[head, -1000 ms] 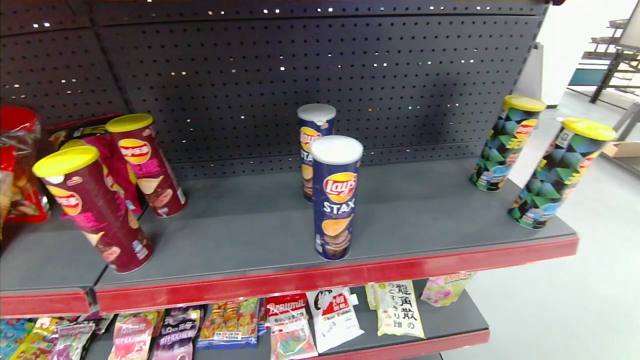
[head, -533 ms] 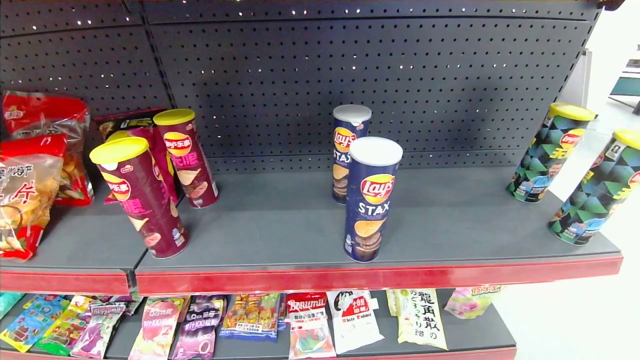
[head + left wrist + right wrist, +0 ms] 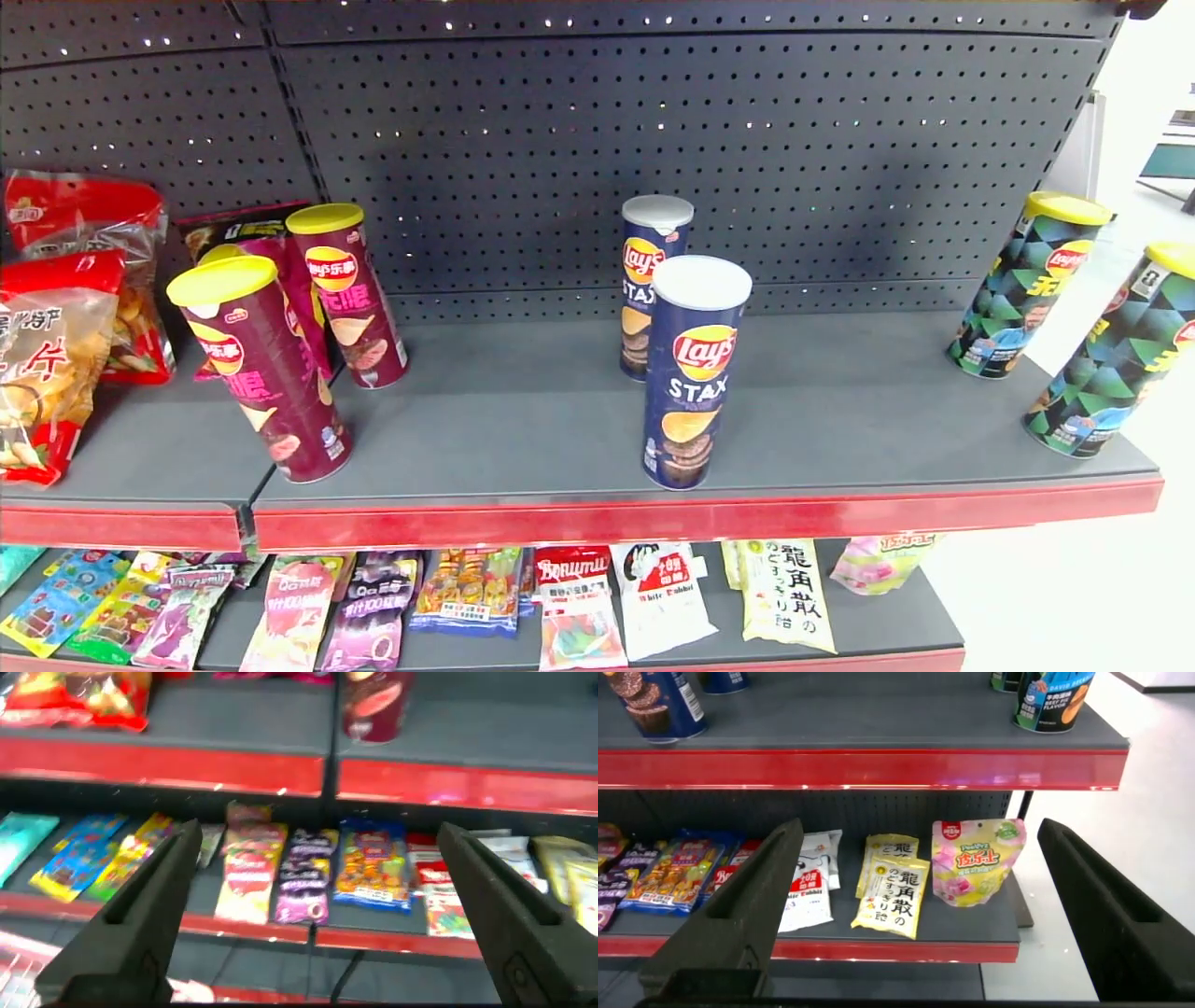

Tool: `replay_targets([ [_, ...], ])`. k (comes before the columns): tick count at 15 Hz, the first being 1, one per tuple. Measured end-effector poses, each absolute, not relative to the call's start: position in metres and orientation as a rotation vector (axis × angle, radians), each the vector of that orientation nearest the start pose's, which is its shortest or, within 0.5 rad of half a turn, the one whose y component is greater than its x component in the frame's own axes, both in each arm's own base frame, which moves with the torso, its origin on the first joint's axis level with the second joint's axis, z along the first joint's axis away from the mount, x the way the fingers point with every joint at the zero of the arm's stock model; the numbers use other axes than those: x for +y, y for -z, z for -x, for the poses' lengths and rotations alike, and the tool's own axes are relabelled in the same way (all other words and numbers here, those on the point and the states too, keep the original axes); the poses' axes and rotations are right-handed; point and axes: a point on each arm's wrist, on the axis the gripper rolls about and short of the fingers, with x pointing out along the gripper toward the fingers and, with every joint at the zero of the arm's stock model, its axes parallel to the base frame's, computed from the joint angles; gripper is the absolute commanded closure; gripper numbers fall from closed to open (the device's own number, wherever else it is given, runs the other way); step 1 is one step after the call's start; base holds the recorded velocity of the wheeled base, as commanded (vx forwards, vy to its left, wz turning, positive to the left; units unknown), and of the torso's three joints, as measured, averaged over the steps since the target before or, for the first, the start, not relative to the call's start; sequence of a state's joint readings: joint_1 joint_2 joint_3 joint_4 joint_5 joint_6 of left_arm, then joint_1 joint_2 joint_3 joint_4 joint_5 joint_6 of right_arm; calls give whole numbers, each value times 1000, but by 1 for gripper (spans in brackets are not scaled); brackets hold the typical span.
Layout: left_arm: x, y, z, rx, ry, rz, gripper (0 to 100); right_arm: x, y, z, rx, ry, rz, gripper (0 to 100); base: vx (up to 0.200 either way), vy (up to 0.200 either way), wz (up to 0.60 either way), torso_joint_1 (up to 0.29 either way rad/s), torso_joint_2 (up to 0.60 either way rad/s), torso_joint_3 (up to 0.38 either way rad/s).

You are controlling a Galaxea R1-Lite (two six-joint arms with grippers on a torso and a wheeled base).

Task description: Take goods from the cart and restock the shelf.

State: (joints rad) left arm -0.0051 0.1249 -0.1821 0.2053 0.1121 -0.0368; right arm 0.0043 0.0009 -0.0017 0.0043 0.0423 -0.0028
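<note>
The left hand hangs low in front of the lower shelf. Its two fingers are spread wide with nothing between them.

Up on the shelf, far left, lie red snack bags. They look soft and crinkly, and I think the chips inside would break if squeezed. The picture edge cuts them off.

Next stand dark red cans with yellow lids. A magenta bag peeks out between the two, mostly hidden. A dark box behind them is hard to make out. Then comes a wide bare spot.

In the middle stand two blue cans, one near and one far. After another bare spot, two patterned cans stand at the right end. The nearer one is cut off by the edge.

Cans like these look light and stiff. They are also smooth, round and tall, so I think they could slip or tip. A good hold would be around the middle of the side, not the lid.

Little packets lie flat on the lower shelf. The right hand hangs low by the right end, near a pink pouch. It is wide open too and holds nothing. Where the cart with new goods stands I cannot tell.
</note>
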Motion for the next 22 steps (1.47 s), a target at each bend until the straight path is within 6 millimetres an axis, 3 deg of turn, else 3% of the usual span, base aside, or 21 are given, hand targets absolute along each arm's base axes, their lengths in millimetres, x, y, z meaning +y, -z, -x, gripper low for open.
replay_targets([
  [3,0,-91,19,18,-37,27,0,1,-76,23,3,-47,3,0,0,0,0,0,0,0],
  [5,-1,-79,21,40,20,2,0,1,-76,23,3,-47,3,0,0,0,0,0,0,0],
  [12,-1,-76,23,8,32,-8,0,2,-77,23,0,-90,26,0,0,0,0,0,0,0],
  [14,-1,-76,23,8,32,-8,0,2,-99,27,-43,-127,20,0,0,0,0,0,0,0],
  [17,-1,-76,23,7,32,-7,0,3,-153,21,-47,-179,8,0,0,0,0,0,0,0],
  [19,-1,-76,23,8,32,-8,0,4,-176,1,36,-225,10,0,0,0,0,0,0,0],
  [22,-1,-76,23,8,32,-8,0,9,-191,-43,220,-298,6,0,0,0,0,0,0,0],
])
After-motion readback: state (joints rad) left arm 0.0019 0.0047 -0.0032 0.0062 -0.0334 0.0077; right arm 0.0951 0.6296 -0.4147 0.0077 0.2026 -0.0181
